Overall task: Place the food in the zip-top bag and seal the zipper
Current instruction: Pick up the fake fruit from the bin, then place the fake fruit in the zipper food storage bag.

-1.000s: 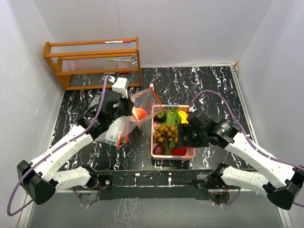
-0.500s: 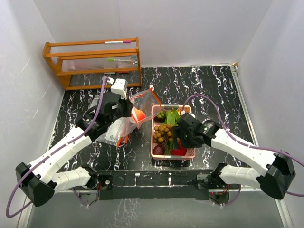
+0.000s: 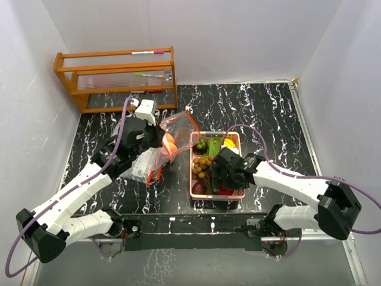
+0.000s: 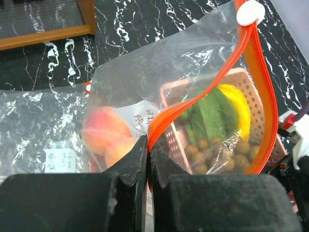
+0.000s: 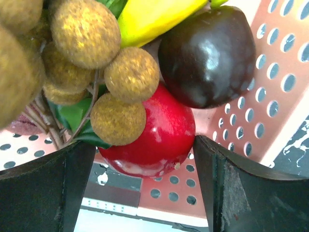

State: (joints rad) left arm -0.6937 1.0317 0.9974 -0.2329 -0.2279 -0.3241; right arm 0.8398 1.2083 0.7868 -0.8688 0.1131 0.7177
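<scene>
The clear zip-top bag with an orange zipper is held up left of the pink basket. My left gripper is shut on the zipper strip; orange fruits lie inside the bag. My right gripper is open down in the basket, its fingers either side of a red round fruit, which a tan longan bunch partly overlaps. A dark purple fruit and a yellow banana lie beside it. In the top view the right gripper covers the basket's near right part.
A wooden rack stands at the back left. A second clear bag lies flat on the black marbled table beside the left arm. White walls close in on three sides.
My right gripper has moved left and down into the basket, over the red fruit. My left gripper has shifted the bag slightly left.
</scene>
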